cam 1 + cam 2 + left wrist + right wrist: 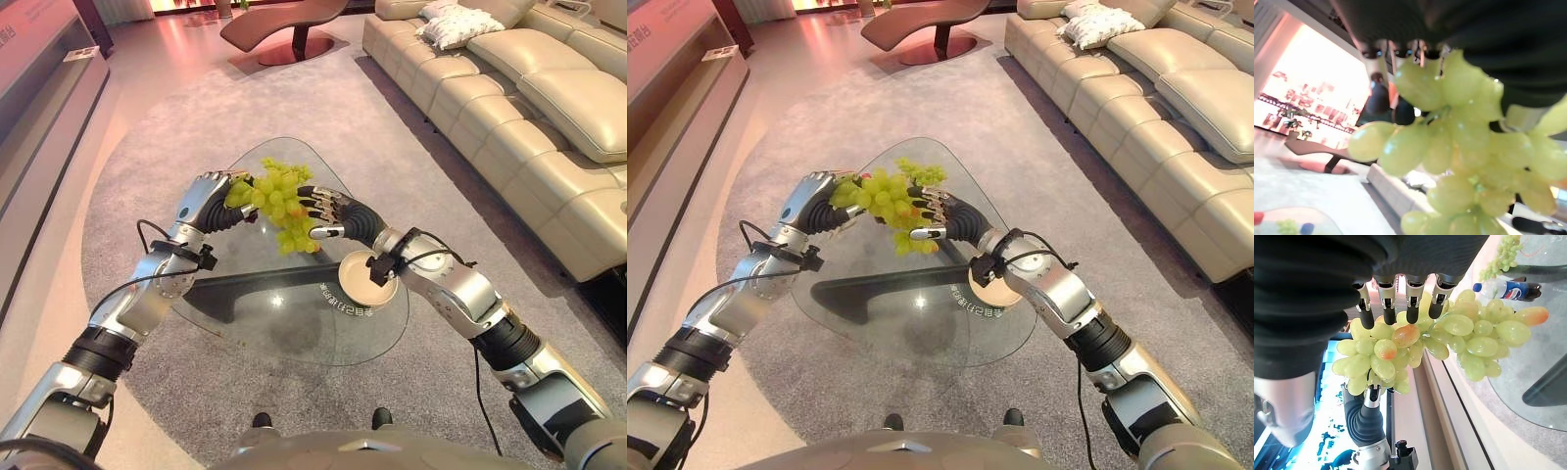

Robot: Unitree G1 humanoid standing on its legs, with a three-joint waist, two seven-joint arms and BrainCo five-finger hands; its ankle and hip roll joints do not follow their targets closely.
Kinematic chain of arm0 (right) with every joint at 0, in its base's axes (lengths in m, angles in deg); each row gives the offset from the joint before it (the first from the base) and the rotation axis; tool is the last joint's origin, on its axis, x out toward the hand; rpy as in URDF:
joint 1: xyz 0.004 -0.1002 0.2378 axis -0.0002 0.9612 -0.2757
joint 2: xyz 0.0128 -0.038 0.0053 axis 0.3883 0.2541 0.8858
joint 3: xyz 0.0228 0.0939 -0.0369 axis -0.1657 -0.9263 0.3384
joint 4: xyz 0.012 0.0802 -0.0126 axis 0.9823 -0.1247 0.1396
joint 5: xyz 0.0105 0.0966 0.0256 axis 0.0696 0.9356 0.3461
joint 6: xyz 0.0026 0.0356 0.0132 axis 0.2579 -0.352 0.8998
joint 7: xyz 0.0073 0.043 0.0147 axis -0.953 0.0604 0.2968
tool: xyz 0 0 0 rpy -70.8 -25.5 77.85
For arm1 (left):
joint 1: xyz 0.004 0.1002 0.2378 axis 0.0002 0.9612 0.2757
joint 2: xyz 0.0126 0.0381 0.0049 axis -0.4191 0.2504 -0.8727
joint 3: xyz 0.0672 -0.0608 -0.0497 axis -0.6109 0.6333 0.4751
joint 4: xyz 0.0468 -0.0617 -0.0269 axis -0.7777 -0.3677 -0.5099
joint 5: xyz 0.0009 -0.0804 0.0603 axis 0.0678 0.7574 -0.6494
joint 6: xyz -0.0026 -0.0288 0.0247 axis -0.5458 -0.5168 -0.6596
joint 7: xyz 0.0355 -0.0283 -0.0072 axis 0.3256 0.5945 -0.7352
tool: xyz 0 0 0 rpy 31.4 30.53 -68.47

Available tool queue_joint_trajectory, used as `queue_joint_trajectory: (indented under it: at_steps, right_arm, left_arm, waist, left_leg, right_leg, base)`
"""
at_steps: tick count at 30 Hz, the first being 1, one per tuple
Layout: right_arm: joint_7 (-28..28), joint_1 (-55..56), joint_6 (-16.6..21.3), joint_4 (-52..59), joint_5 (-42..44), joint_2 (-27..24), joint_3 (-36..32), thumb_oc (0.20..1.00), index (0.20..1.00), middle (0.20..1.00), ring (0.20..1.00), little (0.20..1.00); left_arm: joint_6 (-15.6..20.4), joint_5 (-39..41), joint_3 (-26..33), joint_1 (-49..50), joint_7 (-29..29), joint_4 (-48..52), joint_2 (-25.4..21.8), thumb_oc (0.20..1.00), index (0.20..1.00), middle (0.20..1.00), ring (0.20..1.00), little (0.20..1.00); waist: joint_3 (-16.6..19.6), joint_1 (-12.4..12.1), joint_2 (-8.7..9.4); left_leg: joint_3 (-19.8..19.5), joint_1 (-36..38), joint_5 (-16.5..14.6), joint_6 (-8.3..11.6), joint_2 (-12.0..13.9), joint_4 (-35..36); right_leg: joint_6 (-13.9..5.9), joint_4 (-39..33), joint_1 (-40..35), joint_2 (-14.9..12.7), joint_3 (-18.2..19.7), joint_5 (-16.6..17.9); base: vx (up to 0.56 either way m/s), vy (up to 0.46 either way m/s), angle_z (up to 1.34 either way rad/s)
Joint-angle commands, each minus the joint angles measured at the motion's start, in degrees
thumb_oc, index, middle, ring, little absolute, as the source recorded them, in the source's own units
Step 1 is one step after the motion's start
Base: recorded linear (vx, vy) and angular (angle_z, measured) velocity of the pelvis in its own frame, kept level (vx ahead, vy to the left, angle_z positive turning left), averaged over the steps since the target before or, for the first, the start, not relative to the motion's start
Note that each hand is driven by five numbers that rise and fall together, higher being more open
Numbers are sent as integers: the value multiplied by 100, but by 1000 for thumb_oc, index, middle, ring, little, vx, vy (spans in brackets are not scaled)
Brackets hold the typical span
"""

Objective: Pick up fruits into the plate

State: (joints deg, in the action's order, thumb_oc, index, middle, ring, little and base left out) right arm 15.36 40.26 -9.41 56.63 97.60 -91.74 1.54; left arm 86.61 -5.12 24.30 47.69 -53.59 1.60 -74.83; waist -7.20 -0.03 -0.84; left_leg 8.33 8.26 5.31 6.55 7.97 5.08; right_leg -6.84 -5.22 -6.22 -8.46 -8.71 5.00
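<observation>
A bunch of grapes (279, 208) hangs above the middle of the worktop (294, 313), between the left hand (211, 201) on its left and the right hand (333, 217) on its right. A plate (358, 284) sits on the worktop near its right edge, under the right wrist.

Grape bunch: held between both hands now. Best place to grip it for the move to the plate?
Judgement: grip the grape bunch at its dense upper mass, coming from the sides. The left hand and right hand already flank it there above the glass table, while loose clusters hang below, offering nothing firm. The plate lies under the right wrist.
</observation>
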Motion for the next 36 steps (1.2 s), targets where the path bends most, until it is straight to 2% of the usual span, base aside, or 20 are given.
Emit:
queue_joint_trajectory:
  at_steps: [1,3,5,16,20,36]
  right_arm:
    - [-142,-376,784,797,124,425,-7,1000,1000,1000,1000,1000]
    - [-218,-367,853,805,73,431,-47,1000,1000,1000,1000,1000]
    - [-575,-409,1189,864,-219,415,-161,1000,1000,1000,1000,1000]
    - [-1406,-346,1925,1136,-1006,574,-549,1000,1000,1000,1000,1000]
    - [-1378,-352,1684,1195,-924,565,-540,1000,1000,1000,1000,1000]
    - [-763,-64,1328,933,494,525,-364,1000,1000,1000,1000,1000]
  left_arm:
    - [62,-150,-130,-321,33,658,-87,200,200,200,200,200]
    - [-5,-189,-108,-289,48,702,-68,200,200,200,200,200]
    - [-272,-218,-47,-297,137,832,-82,200,200,200,200,200]
    - [-607,-277,208,-293,258,1089,-100,200,200,200,200,200]
    - [-496,-308,267,-298,168,1150,-101,200,200,200,200,200]
    - [-21,-407,520,-453,-559,1175,-297,200,200,200,200,200]
  waist:
    - [101,-105,94]
    - [101,-107,89]
    - [85,-109,72]
    - [104,-110,-34]
    - [106,-111,-49]
    - [135,-102,45]
  left_leg:
    - [25,-193,-989,-164,-271,-453]
    - [19,-202,-999,-170,-282,-463]
    - [-9,-217,-1016,-186,-309,-476]
    - [-57,-220,-1028,-181,-320,-435]
    - [-99,-263,-1023,-182,-322,-443]
    - [-114,-245,-975,-151,-284,-398]
  right_leg:
    - [-192,386,-51,-212,-407,-619]
    - [-198,395,-37,-214,-399,-618]
    - [-203,392,-33,-218,-383,-620]
    - [-220,384,-23,-220,-377,-652]
    - [-200,399,7,-202,-355,-677]
    - [-175,430,-11,-182,-384,-697]
  base:
    - [0,0,0]
    - [0,0,0]
    - [0,0,0]
    - [0,0,0]
    - [-19,7,0]
    - [5,0,0]
